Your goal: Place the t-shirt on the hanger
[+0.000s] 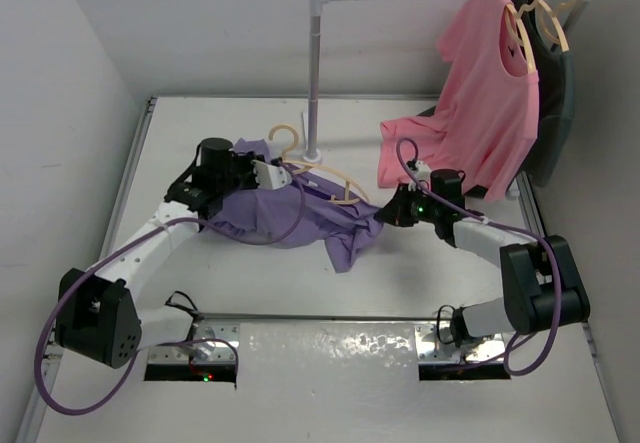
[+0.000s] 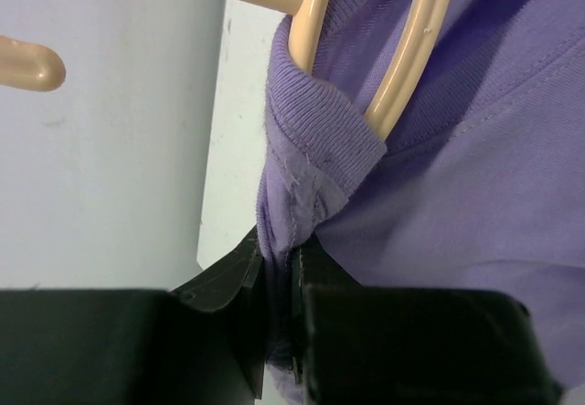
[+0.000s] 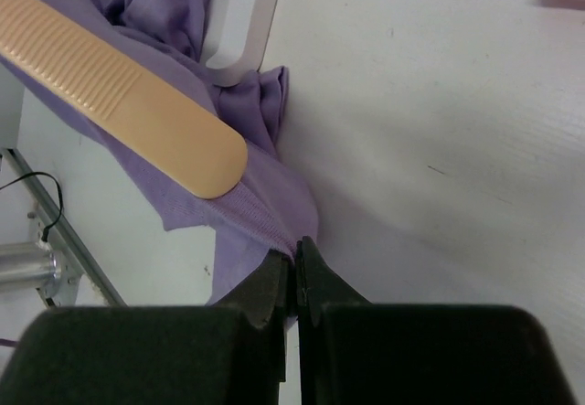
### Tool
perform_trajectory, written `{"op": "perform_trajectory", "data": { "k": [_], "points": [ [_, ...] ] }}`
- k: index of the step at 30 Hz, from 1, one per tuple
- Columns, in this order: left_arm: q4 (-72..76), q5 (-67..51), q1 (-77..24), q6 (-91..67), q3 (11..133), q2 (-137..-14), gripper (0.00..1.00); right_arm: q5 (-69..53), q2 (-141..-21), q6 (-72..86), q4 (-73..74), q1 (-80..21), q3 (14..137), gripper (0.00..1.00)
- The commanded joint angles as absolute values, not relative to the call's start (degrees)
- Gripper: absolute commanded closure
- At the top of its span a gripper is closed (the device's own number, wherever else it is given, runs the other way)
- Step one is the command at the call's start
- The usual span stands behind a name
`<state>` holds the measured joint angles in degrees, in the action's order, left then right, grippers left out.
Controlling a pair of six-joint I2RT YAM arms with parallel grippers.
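On the white table (image 1: 250, 293), the left gripper (image 2: 277, 261) pinches the lavender t-shirt (image 1: 310, 221) by its collar, tan hanger (image 1: 322, 175) poking through; the right gripper (image 3: 296, 257) clamps a fabric edge.

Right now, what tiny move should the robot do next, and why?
Probably the right fingers should tug the t-shirt over the end of the hanger, which lies bare on the cloth; the left fingers pinch the collar.
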<state>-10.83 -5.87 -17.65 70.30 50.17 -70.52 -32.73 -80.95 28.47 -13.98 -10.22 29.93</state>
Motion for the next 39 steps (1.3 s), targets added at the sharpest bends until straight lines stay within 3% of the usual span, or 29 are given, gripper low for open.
{"op": "perform_trajectory", "data": {
  "k": [1,8,22,31,39],
  "points": [
    [-5.54,-5.97,-15.47,73.03,53.53,-66.89,1.00,-29.45,-80.60,26.45,-10.73,-8.00,29.70,1.00],
    [-4.14,-5.89,-15.73,82.42,47.64,-63.20,1.00,-29.97,-81.48,26.11,-9.85,-3.52,30.32,1.00],
    [-8.96,-12.04,-16.08,78.93,50.27,-57.48,1.00,-29.53,-87.54,23.20,-5.62,-3.43,36.74,1.00],
    [-2.39,-2.74,-15.73,68.91,51.33,-60.73,1.00,-29.44,-83.68,17.23,-0.18,-3.43,34.54,1.00],
    [6.85,5.27,-16.00,76.37,46.76,-61.87,1.00,-31.91,-78.14,8.64,13.78,-5.97,39.45,1.00]
  ]
}}
